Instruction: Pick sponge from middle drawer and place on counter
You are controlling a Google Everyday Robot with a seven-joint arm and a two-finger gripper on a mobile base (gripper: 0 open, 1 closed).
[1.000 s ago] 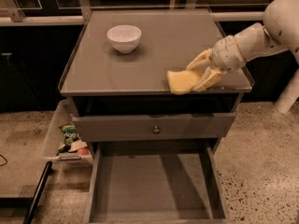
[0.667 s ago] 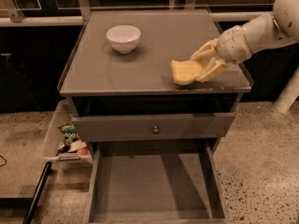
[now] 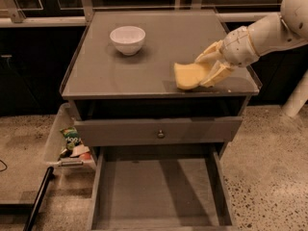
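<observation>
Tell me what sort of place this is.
Probably a mock kitchen or pantry: a grey drawer cabinet, its counter bearing a white bowl, the sponge held above the counter by the gripper near its front edge, and a snack bin on speckled floor.

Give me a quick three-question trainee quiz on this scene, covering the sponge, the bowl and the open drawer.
1. True or false: the sponge lies in the middle drawer.
2. What stands on the counter toward its back left? A) a white bowl B) a mug C) a plate
3. Fill in: the gripper is at the sponge, over the counter's front ____ part, as seen in the picture.

Key:
1. False. The drawer's floor is bare and the sponge is held in the gripper above the counter.
2. A
3. right
</observation>
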